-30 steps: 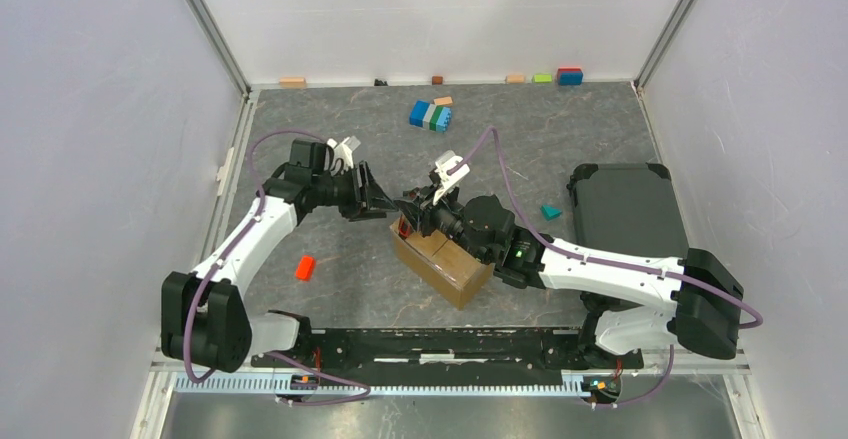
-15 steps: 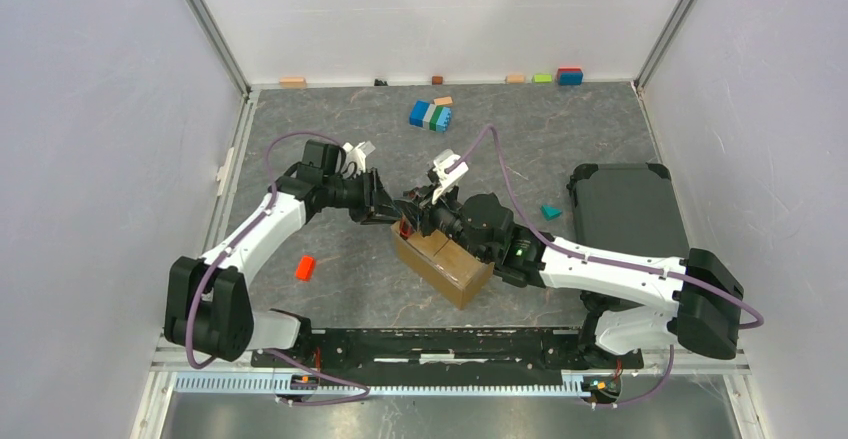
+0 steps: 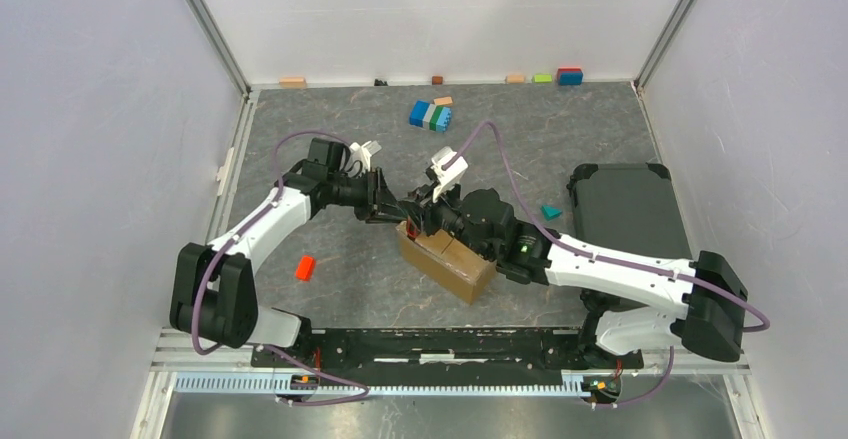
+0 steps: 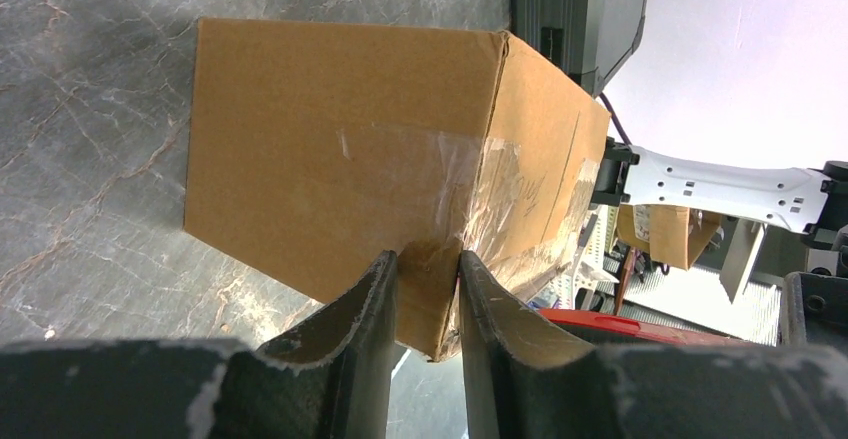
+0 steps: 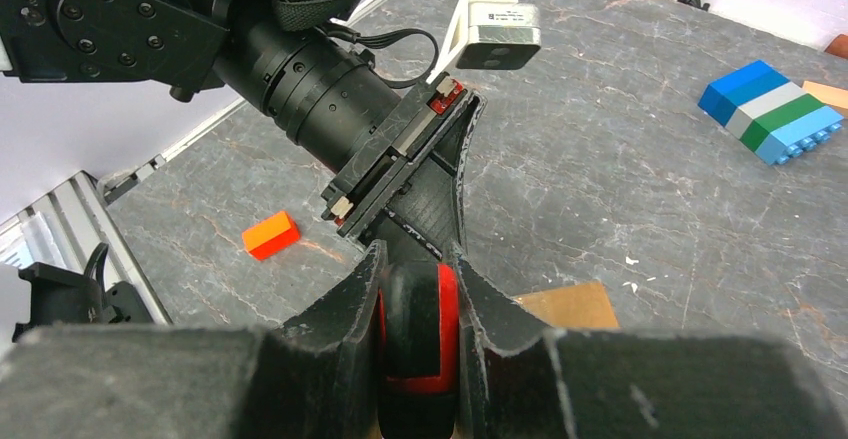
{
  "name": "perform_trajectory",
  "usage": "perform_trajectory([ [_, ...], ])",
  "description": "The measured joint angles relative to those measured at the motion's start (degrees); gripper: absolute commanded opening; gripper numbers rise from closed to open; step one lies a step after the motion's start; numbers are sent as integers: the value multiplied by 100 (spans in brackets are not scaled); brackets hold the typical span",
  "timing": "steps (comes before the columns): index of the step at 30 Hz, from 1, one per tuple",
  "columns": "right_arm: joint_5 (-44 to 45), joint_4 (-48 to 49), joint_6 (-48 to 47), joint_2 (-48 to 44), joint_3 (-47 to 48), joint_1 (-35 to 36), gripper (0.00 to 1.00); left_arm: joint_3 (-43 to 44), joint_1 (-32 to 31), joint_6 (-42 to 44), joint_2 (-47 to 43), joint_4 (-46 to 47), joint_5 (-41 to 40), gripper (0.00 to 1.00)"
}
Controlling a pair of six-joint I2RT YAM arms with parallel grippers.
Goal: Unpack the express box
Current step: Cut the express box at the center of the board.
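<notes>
Brown cardboard, the express box (image 3: 455, 264) lies with flaps shut on the near half of the grey worktop (image 3: 580, 129). At its far-left corner the right claw (image 5: 415, 256) is clamped on a red-and-black tool (image 5: 420, 334). The left claw (image 4: 425, 264) is narrowed around the taped box corner and seems to pinch it. 1 orange block (image 3: 305, 267) lies left of the box, well apart. A blue-green block cluster (image 3: 430, 115) sits farther back.

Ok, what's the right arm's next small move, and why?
Probably lower the red-and-black tool held in the right gripper onto the express box at its taped seam: the left gripper pinches its corner, steadying it, and the flaps look closed.
</notes>
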Motion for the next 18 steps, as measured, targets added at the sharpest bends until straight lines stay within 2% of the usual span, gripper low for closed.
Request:
perform_trajectory([
  [11,35,-382,-131,-289,-50,-24,0,376,-76,79,345,-146,4,34],
  [18,348,-251,-234,-214,-52,-37,0,1351,-44,195,1049,-308,-470,33],
])
